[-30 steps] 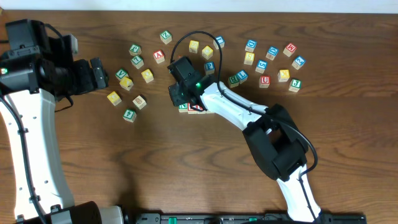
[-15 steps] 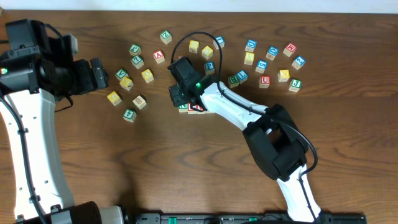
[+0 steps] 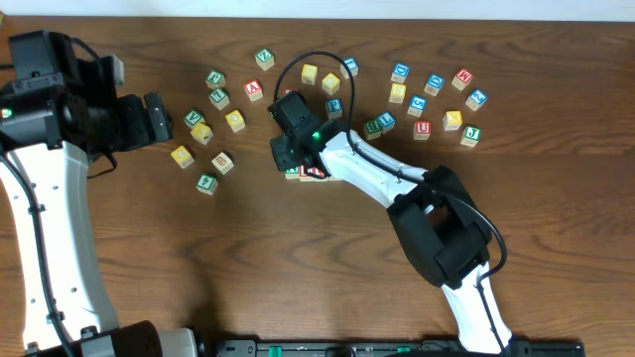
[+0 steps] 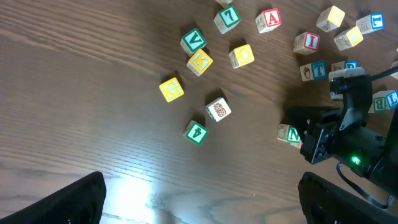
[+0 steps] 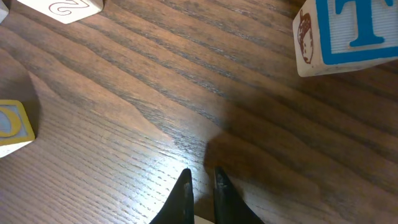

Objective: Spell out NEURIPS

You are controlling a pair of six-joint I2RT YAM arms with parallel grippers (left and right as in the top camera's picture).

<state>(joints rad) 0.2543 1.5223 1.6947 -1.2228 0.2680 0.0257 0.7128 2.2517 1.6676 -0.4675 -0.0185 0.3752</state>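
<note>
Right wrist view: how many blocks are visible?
5: T block top right, yellow block at left edge, pale block top left, slivers of two more at the top left corner and bottom edge; more may hide under the right gripper.

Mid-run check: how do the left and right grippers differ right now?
The left gripper is wide open; the right gripper is shut. The left gripper hangs high at the left edge of the scattered blocks; the right gripper is low over the wood mid-table, next to the N block. Shared: neither visibly holds a block.
</note>
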